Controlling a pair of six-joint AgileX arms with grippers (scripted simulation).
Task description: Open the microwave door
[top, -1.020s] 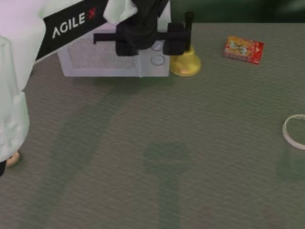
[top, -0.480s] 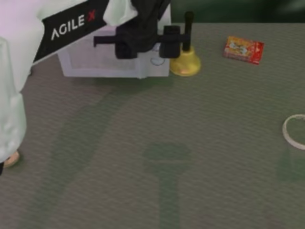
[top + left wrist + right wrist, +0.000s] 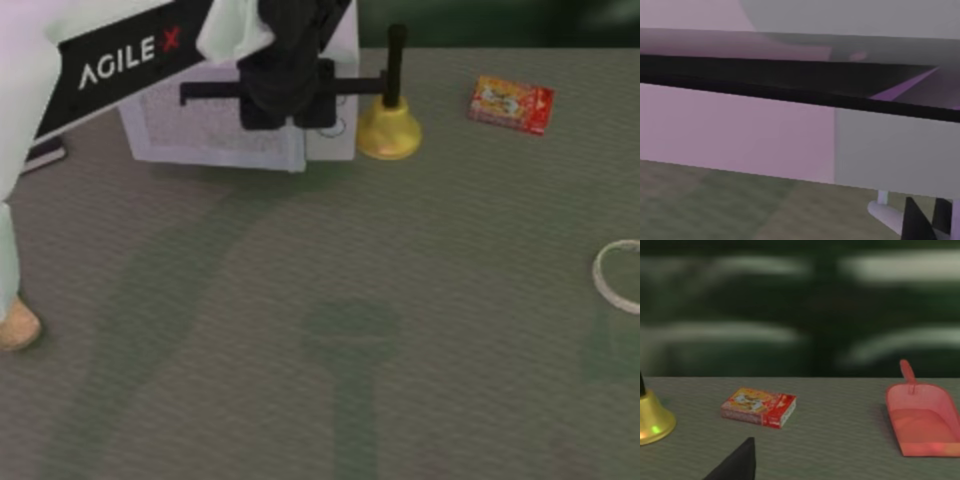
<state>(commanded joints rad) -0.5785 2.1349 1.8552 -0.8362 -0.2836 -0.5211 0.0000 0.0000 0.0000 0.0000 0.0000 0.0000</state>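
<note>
- You have the microwave [image 3: 240,110] at the far left of the worktop [image 3: 400,330], a white box largely covered from above by your left arm.
- The microwave door [image 3: 215,130] faces the near side; its edge by the knob panel stands slightly out from the body, and the left wrist view shows a dark gap [image 3: 790,82] between door and body.
- Your left tool [image 3: 290,85] sits at the microwave's front, over the door's handle edge. You cannot tell whether its fingers are apart or together.
- A brass bell [image 3: 388,125] stands just beside the microwave on its right.
- A red card box [image 3: 511,104] lies well right of the microwave, past the bell.
- A white ring [image 3: 615,275] lies at the worktop's right edge.
- Your right tool shows only a dark fingertip [image 3: 737,462] in its wrist view; its state cannot be told. A pink dustpan [image 3: 922,422] lies farther from the microwave than the card box.
</note>
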